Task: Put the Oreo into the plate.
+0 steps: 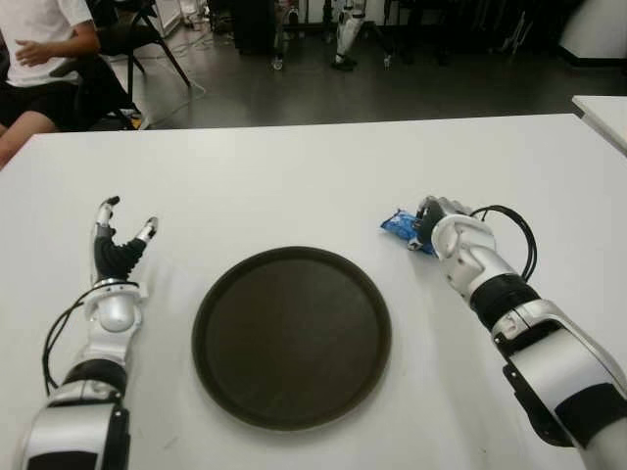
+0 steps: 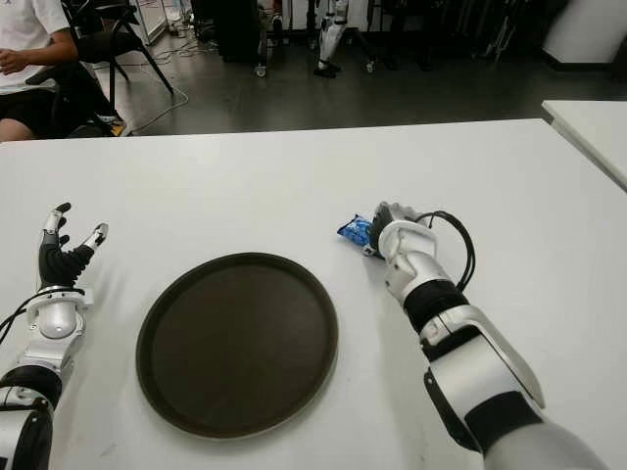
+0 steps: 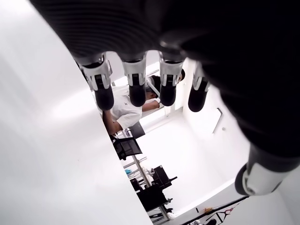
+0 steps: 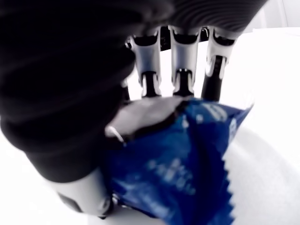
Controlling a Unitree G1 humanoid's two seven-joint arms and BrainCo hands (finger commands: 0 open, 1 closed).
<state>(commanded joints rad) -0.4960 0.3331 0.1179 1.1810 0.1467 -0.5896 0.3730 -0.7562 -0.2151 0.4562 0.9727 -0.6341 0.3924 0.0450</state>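
Gripping the Oreo (image 1: 400,226) pack with my right hand (image 1: 437,227), out on the table (image 1: 294,176) to the right of the plate (image 1: 292,336). Blue wrapper, crimped edge. In the right wrist view my fingers (image 4: 182,65) curl down over the top of the pack and the thumb presses in from the side, so the wrapper is pinched between them. From the head view the pack sticks out of the hand on the side toward the plate; whether it is lifted or touching the table I cannot tell.

Plate: round, dark brown, raised rim, flat on the table in front of me. Nothing in it. Oreo sits beyond its upper right edge, near but apart from the rim.

Left hand (image 1: 120,240): left of the plate, well apart from it, palm upright. Fingers spread and loose, thumb apart, holding nothing. Left wrist view confirms it, fingertips (image 3: 137,91) hanging free.

Table white. Beyond its far edge a person (image 1: 44,59) in a white shirt sits on a chair, at the far left.
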